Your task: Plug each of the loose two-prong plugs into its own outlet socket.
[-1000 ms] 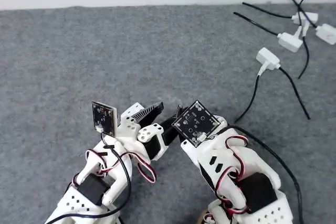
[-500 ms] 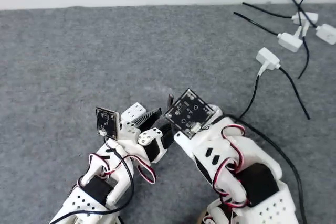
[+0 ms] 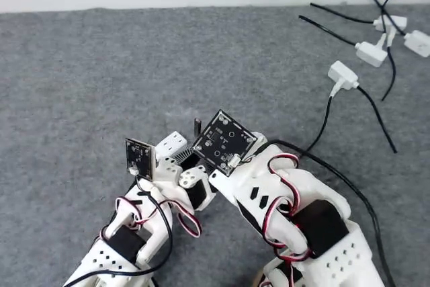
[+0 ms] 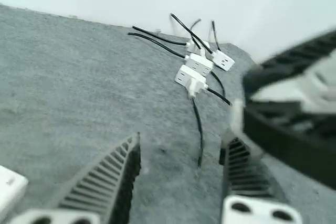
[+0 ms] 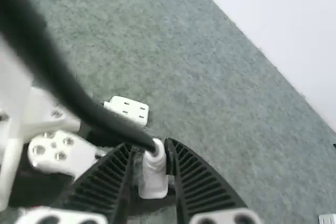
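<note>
- White plug (image 5: 154, 177) on a thick black cord (image 5: 63, 85) is pinched in my right gripper (image 5: 149, 148), with the ribbed black fingers closed snug against its sides.
- My left gripper (image 4: 182, 145) sits just beside it, jaws spread wide, gripping nothing.
- I see loose white plug and socket pieces (image 3: 369, 52) with thin black cords lying at the far right corner of the grey felt mat (image 3: 101, 72), well apart from both arms.

Grips a white plug (image 5: 153, 174) between the black ribbed fingers (image 5: 100, 182) of the right gripper (image 5: 148, 148). Trails a black cord (image 5: 63, 85) from the plug's end. Looks down on grey carpet (image 5: 210, 87), white parts of the other arm (image 5: 52, 153) beside the fingers.
</note>
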`<state>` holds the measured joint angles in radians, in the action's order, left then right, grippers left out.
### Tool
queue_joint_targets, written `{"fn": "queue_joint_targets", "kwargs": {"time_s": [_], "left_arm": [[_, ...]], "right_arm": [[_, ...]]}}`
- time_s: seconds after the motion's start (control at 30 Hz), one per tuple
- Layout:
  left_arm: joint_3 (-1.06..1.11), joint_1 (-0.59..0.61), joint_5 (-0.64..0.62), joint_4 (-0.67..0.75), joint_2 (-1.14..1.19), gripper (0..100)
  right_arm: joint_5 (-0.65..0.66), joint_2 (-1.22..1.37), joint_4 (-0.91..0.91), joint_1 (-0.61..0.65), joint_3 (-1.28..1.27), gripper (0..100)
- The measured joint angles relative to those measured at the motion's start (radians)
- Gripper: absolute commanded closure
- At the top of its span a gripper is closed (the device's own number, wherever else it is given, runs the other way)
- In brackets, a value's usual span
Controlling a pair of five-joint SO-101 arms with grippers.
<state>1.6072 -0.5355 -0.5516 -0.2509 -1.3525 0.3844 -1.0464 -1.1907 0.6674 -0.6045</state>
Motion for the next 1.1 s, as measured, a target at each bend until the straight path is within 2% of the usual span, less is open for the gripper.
{"fn": "queue_joint_targets", "kwargs": {"time_s": [0.3, 0.77, 1.1], "left_arm": [[0.0, 0.075, 0.002, 0.0, 0.0, 75], [0.0, 0.075, 0.002, 0.0, 0.0, 75], [0.002, 0.075, 0.002, -0.002, 0.002, 75]], "right_arm": [[0.0, 0.0, -0.014, 0.003, 0.0, 99.1], [0.0, -0.149, -0.005, 0.002, -0.12, 99.1], [0.0, -0.152, -0.005, 0.0, -0.144, 99.1]]}}
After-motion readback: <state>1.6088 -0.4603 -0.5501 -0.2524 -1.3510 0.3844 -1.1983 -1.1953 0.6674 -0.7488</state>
